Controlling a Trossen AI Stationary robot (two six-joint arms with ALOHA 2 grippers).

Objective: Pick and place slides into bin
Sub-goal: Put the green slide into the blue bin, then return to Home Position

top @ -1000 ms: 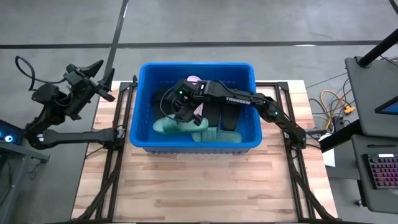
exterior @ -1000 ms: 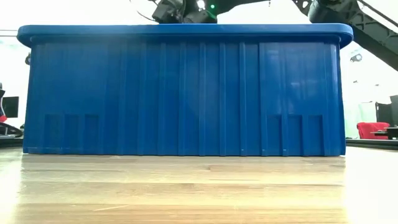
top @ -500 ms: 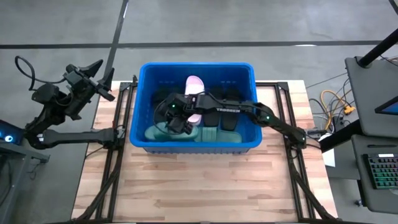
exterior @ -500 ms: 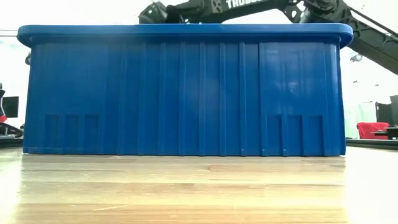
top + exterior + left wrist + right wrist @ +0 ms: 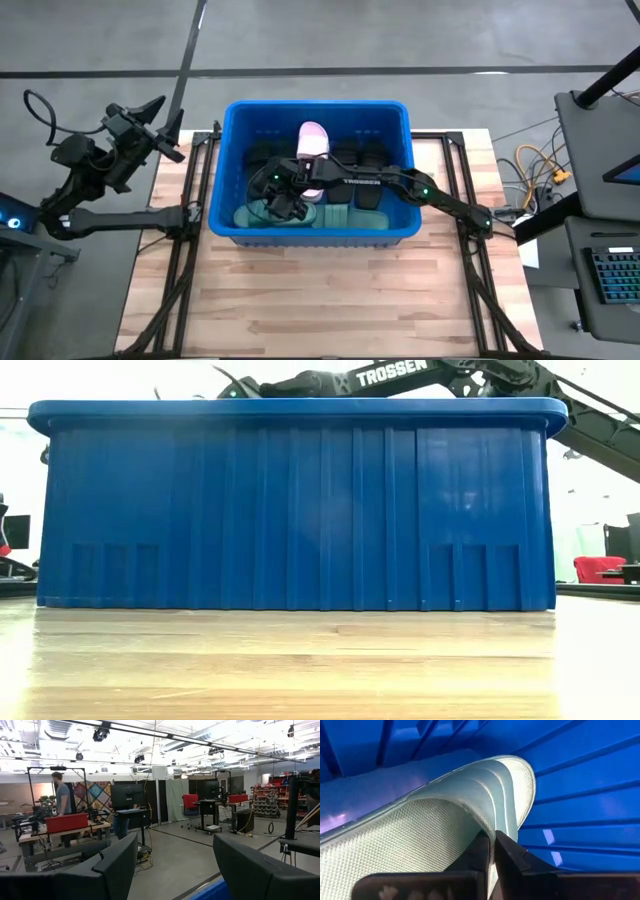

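Wooden counter [image 5: 300, 290] carries the blue bin [image 5: 225, 170], with black, pink and green slides inside. Right gripper [image 5: 285, 205] reaches down into the bin's near-left part, jaws clamped together on the edge of a green slide [image 5: 445, 820] that lies against the ribbed wall. Left gripper [image 5: 160, 125] is raised off the counter's left edge, jaws apart, holding nothing.
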